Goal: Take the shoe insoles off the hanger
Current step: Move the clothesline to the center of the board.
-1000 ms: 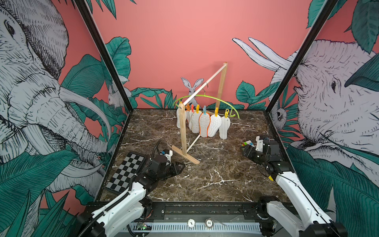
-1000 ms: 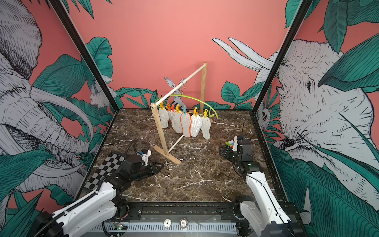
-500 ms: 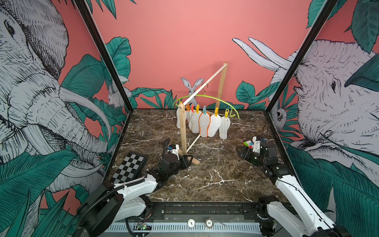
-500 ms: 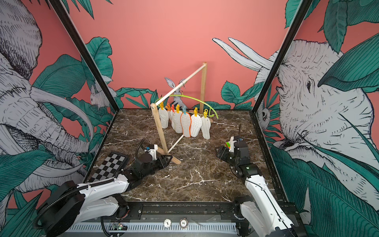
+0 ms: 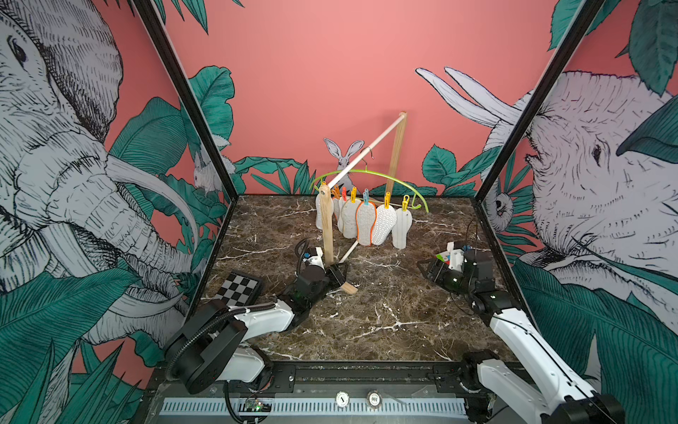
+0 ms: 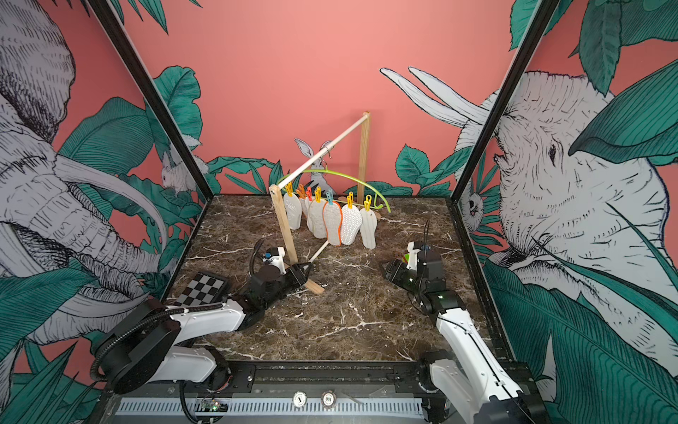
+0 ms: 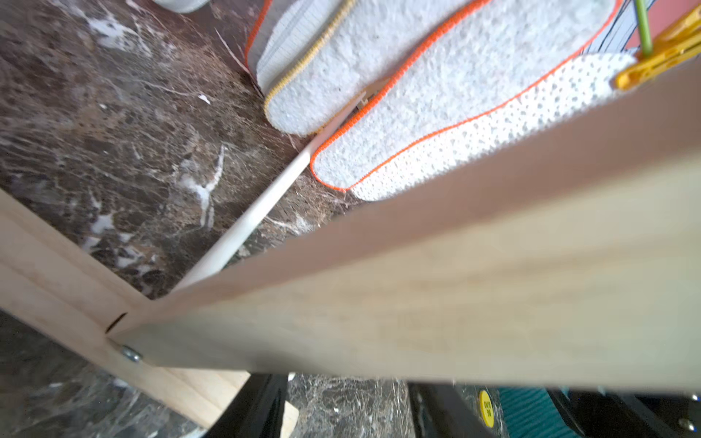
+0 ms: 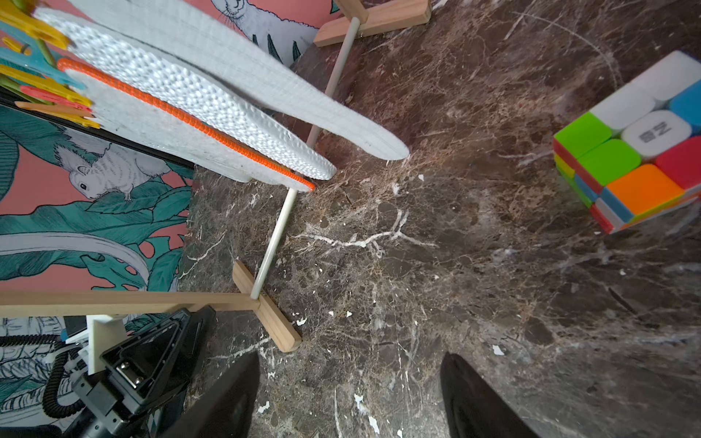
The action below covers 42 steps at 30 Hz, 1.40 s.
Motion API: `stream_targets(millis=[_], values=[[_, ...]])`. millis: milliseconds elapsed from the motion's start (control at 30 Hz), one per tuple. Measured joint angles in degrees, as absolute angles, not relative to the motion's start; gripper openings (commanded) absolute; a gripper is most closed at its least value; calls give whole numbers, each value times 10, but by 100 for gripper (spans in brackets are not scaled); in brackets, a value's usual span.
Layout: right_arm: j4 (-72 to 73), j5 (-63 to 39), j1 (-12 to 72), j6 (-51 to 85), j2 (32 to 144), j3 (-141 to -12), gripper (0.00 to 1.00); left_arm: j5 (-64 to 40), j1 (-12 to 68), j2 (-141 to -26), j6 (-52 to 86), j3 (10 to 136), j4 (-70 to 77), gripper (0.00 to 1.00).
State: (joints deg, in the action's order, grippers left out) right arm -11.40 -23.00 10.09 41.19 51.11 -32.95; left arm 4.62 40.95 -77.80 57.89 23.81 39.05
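Observation:
Several white shoe insoles (image 5: 367, 222) (image 6: 334, 222) hang side by side from coloured pegs on the lime-green hanger (image 5: 396, 181) (image 6: 354, 178), their tips near the marble. The hanger's hook sits on the white bar of a wooden rack (image 5: 327, 227). My left gripper (image 5: 339, 273) (image 7: 349, 411) is low at the foot of the rack's near post, open, with bare marble between its fingers (image 7: 258, 409). The post crosses the left wrist view, with an orange-edged insole (image 7: 455, 94) beyond it. My right gripper (image 5: 425, 270) (image 8: 349, 398) hovers open and empty, to the right of the insoles (image 8: 170, 125).
A black-and-white chequered board (image 5: 238, 288) lies at the front left by my left arm. A colourful puzzle cube (image 8: 637, 151) (image 5: 444, 257) sits beside my right gripper. The rack's wooden feet (image 8: 273, 322) and low crossbar lie on the marble under the insoles.
My left arm has stretched forward from beside the chequered board to the foot of the rack's near post. My right gripper has edged left toward the middle.

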Motion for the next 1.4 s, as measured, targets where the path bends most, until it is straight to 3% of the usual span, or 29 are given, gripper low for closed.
stream_targets(millis=[800, 1167, 1400], values=[[-92, -241, 101, 414, 509, -348, 79, -36, 192, -832, 515, 318, 345, 51], [-81, -286, 102, 412, 570, -378, 77, -84, 123, -886, 482, 374, 324, 51], [-78, -305, 102, 405, 594, -432, 82, -107, 106, -886, 466, 388, 306, 52]])
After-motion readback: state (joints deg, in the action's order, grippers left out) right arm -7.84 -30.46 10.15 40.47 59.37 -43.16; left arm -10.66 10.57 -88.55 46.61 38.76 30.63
